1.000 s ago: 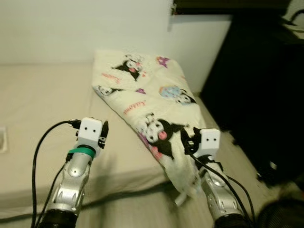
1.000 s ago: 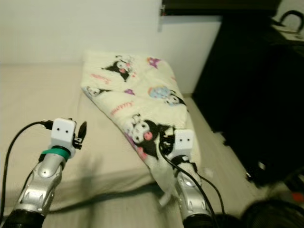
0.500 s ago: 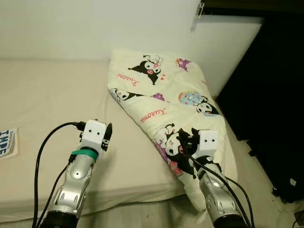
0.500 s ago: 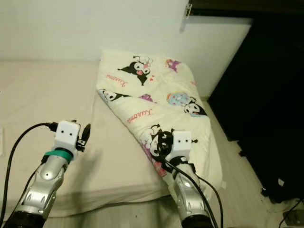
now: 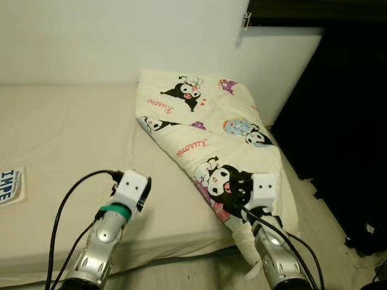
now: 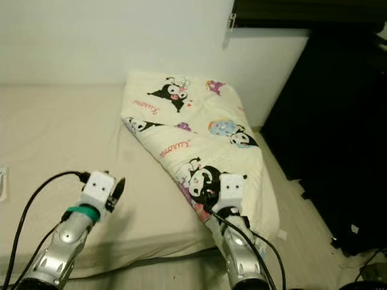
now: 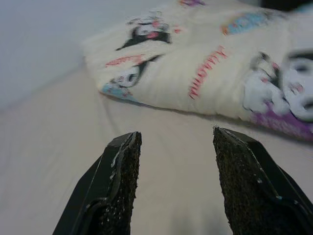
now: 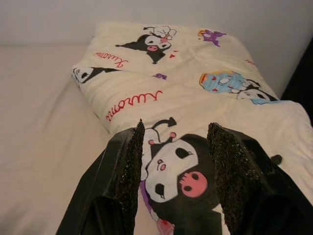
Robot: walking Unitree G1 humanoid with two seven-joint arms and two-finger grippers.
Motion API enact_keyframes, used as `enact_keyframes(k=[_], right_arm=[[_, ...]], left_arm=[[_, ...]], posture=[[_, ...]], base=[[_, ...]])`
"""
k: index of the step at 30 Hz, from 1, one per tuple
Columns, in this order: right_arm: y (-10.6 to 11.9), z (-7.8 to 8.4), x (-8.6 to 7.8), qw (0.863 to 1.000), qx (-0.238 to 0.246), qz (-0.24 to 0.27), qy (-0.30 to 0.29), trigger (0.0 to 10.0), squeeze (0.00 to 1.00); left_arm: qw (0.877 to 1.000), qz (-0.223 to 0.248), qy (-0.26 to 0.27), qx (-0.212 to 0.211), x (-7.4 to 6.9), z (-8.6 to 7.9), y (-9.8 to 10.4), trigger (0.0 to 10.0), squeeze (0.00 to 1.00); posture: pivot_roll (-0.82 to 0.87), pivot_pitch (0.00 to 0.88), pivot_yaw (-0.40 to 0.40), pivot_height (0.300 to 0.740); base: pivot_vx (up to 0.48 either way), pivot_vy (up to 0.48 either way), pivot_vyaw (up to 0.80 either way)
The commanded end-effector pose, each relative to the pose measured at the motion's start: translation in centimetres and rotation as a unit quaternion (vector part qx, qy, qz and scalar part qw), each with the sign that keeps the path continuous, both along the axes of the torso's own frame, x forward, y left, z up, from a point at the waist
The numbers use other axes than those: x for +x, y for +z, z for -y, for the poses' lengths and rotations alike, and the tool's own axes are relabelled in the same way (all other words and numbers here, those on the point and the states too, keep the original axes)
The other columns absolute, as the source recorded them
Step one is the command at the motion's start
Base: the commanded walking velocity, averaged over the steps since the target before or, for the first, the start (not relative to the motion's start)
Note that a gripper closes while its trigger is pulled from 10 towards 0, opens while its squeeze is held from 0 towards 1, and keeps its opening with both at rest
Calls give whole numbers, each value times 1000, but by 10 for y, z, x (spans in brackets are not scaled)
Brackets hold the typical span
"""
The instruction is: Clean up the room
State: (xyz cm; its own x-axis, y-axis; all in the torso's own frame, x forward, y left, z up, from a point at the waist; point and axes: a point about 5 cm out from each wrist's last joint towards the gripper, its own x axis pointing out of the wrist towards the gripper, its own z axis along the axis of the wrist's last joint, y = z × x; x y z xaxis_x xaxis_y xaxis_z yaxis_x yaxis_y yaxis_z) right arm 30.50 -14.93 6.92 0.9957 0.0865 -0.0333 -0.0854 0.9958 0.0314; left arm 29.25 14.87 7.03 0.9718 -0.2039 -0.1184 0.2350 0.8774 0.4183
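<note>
right claw (image 8: 173,161): fingers spread apart, nothing between them; we see it poised just over the near end of the blanket, aimed along it toward the wall.
left claw (image 7: 173,166): also spread wide & empty, over bare mattress, blanket ahead and off to its right.
blanket (image 5: 211,136): cream, folded, cartoon prints; lies on the right side of the bed (image 5: 60,133), far end up by the wall, near end hanging a bit over the bed's front corner.
long axis: runs from the wall down toward us & slanting to our right, so its near end sits right under the right arm.
nearer arm: right one, we reckon. the left is close but apart, w/ a strip of bare sheet between it & the blanket's fold edge.
key relation: blanket is straight ahead of and below the right claw; a short drop should put the fingers on the near edge.
step: prob lining up to grab the blanket, not yet touching as far as we can tell.
other stuff: paper w/ print (image 5: 11,186) on the bed at far left; dark cabinet (image 5: 351,121) on the right, cables on the floor (image 5: 369,232) beside it.
risk: soft thick fabric may bunch or slip off the corner.
</note>
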Motion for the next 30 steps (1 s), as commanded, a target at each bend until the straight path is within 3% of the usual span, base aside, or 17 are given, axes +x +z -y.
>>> enact_keyframes(k=[1,12,30], right_arm=[[-6,2,-4,1000,-2,-11,-2,10000,0],[-10,0,-4,1000,9,-20,-4,10000,0],[-6,3,0,1000,12,-17,-6,10000,0]], left_arm=[[998,-27,-58,22,-15,11,-15,10000,0],[999,10,-43,-26,-15,12,-2,10000,0],[998,45,-19,-26,-11,-4,16,10000,0]], posture=[[41,43,27,700],[43,66,32,670],[63,123,27,600]], base=[[0,0,0],[0,0,0],[0,0,0]])
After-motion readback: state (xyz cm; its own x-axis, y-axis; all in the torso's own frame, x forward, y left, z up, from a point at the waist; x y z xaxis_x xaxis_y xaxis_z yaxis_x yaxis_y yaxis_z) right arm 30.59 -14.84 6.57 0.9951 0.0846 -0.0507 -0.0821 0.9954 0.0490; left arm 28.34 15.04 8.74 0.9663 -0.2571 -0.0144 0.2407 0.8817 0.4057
